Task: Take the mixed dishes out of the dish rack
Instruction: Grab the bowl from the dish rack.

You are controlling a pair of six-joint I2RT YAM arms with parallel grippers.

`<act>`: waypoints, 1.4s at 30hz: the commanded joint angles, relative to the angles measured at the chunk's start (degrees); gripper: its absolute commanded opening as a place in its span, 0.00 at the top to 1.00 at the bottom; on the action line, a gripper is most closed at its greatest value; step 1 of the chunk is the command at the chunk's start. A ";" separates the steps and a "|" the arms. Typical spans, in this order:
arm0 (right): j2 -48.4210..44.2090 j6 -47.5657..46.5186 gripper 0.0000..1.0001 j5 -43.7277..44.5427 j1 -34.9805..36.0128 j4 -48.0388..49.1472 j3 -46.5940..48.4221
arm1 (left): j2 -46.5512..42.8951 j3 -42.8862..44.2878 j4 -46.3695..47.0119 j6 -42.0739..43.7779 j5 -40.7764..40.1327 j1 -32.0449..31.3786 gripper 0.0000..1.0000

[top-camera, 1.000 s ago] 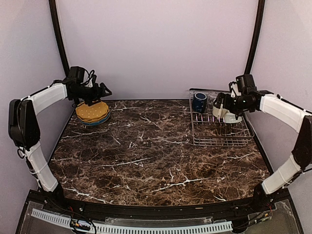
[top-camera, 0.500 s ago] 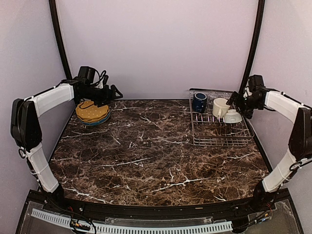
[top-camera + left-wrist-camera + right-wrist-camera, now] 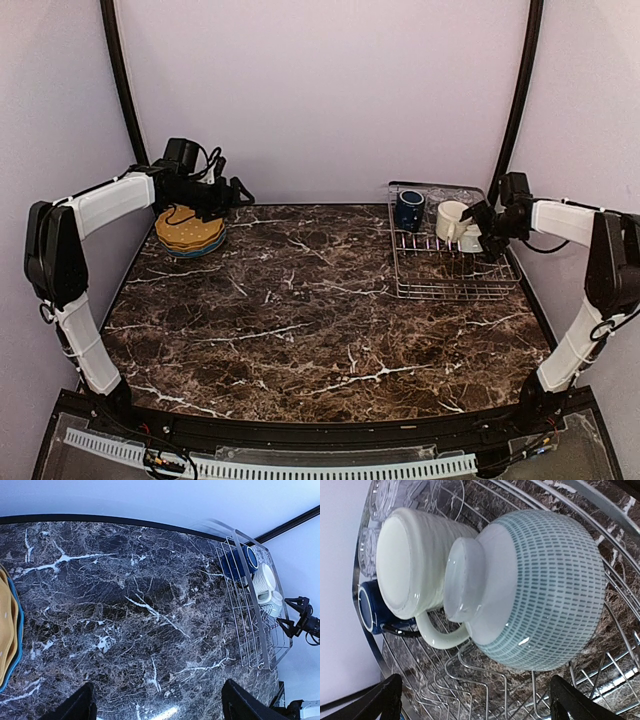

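Note:
The dish rack stands at the back right. It holds a dark navy mug, a cream mug and a small pale greenish bowl. My right gripper is open and empty just right of the bowl. In the right wrist view the bowl lies upside down between my fingers, with the cream mug, navy mug and clear glass tumbler behind it. Yellow plates sit stacked on a blue plate at the back left. My left gripper is open and empty, right of the stack.
The left wrist view looks across the marble table to the rack, with the plate stack at its left edge. The back wall is close behind the rack and plates. Black frame posts rise at both back corners.
My right gripper has come down beside the bowl at the rack's right side. My left gripper has moved right, away from above the plate stack.

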 commanded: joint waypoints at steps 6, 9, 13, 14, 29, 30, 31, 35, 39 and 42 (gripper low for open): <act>-1.78 3.84 0.01 7.35 -1.88 1.88 0.13 | -0.30 0.00 -1.08 0.41 1.92 -0.33 0.15; -2.46 0.85 0.01 9.47 -1.90 0.45 1.52 | -0.42 -0.06 -1.03 0.36 1.86 -0.33 0.15; -2.35 0.13 0.01 11.18 -2.20 -1.20 1.56 | -0.50 0.00 -1.01 0.14 2.35 -0.35 0.15; -2.04 0.71 0.01 10.48 -2.46 -1.37 1.16 | -0.62 -0.03 -0.96 0.15 2.33 -0.39 0.15; 5.88 6.31 0.01 2.92 -4.45 4.36 1.12 | -0.48 -0.33 -0.68 0.16 2.13 -0.42 0.15; 6.20 6.91 0.01 3.39 -4.49 4.41 1.02 | -0.46 -0.33 -0.68 0.16 2.22 -0.42 0.15; 6.33 7.46 0.01 3.90 -4.51 4.43 0.89 | -0.37 -0.33 -0.63 0.11 2.36 -0.42 0.14; 6.50 10.93 0.06 5.75 -4.48 3.85 0.37 | -0.18 -0.25 -0.67 0.07 2.56 -0.51 0.14; 6.66 12.31 0.12 9.23 -4.28 0.84 2.12 | -0.01 -0.24 -0.63 -0.06 2.71 -0.42 0.14; 6.96 12.48 0.14 11.91 -4.03 -0.57 3.22 | 0.16 -0.28 -0.59 -0.11 2.83 -0.42 0.14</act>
